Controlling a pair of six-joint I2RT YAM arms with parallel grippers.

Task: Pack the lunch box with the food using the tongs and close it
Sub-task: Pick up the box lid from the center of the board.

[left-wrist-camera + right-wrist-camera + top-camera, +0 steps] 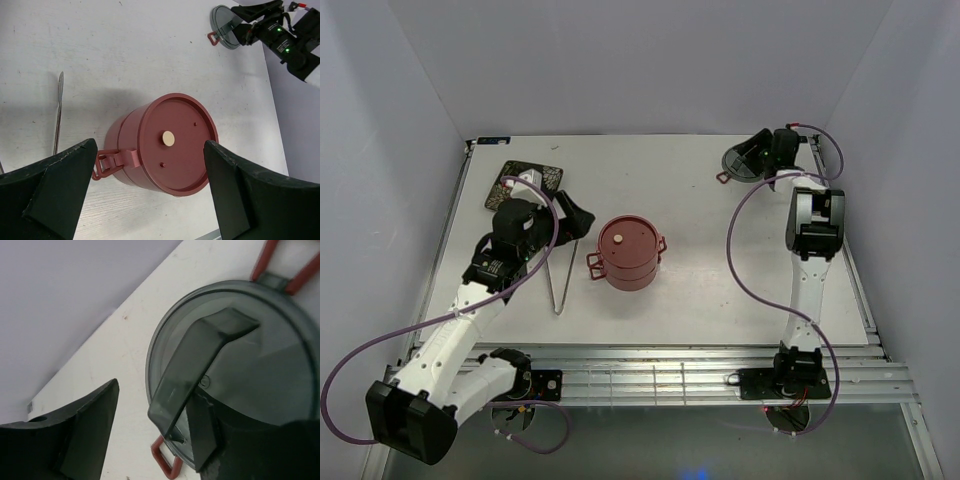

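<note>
The lunch box (628,253) stands stacked mid-table with a flat red disc lid on top (175,142). No food shows. The tongs (560,280) lie flat on the table left of the box, their arms also in the left wrist view (58,115). My left gripper (578,220) hovers just left of the box, open and empty (150,145). At the back right lies the grey top lid (745,160), upside up with its strap handle (200,365). My right gripper (150,405) straddles that handle's end and the lid's rim, jaws apart, one finger (85,430) still clear of them.
A dark patterned square plate (525,185) sits at the back left, partly under my left arm. The table's back and right edges run close to the grey lid.
</note>
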